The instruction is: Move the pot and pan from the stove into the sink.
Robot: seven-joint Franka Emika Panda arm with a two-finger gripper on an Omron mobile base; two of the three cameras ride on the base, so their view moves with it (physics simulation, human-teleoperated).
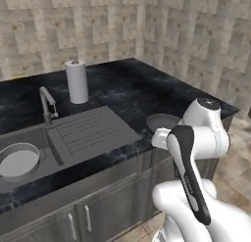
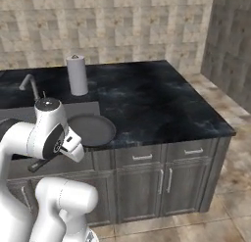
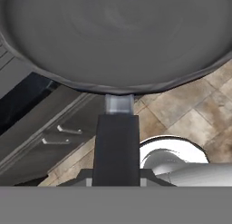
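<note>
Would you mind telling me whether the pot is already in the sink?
Yes, in: the pot sits down inside the sink basin, left of the drainboard, its pale inside facing up.

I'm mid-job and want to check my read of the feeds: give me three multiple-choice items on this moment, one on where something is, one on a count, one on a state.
1. Where is the pot?
A. on the counter by the paper towel roll
B. in the sink basin
C. on the floor

2. How many paper towel rolls stand on the counter?
A. none
B. one
C. three

3. What is the state of the pan?
A. held by its handle at the end effector
B. lying upside down in the sink
C. standing on the floor

Answers:
1 B: the pot sits inside the sink, left of the drainboard.
2 B: a single paper towel roll stands behind the sink.
3 A: in the hand view the pan runs into its handle, which goes down to the end effector at the bottom edge.
</note>
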